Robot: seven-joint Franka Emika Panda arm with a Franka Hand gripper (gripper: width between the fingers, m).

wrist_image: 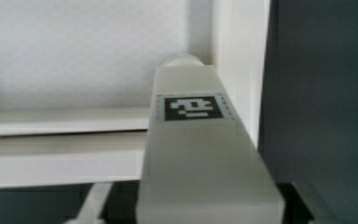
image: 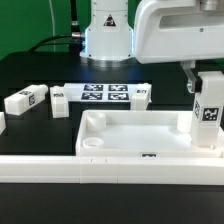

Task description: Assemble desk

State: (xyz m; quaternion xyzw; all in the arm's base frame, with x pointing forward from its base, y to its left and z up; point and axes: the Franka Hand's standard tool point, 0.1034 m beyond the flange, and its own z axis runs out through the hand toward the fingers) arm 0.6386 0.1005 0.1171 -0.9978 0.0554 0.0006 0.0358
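Observation:
The white desk top (image: 140,150) lies tray-like in the middle of the table, rim up, with round corner sockets. My gripper (image: 206,68) is shut on a white square-section leg (image: 208,110) with a black-and-white tag. It holds the leg upright at the top's near corner on the exterior view's right. In the wrist view the leg (wrist_image: 201,150) fills the middle and runs down to the corner of the top (wrist_image: 69,125). I cannot tell if the leg's end sits in the socket. My gripper (wrist_image: 202,208) shows only as dark edges beside the leg.
Two loose legs (image: 27,100) (image: 58,97) lie at the exterior view's left, and another white part (image: 141,92) lies by the marker board (image: 105,93) at the back. A long white border rail (image: 100,168) runs along the front. The robot base (image: 107,35) stands behind.

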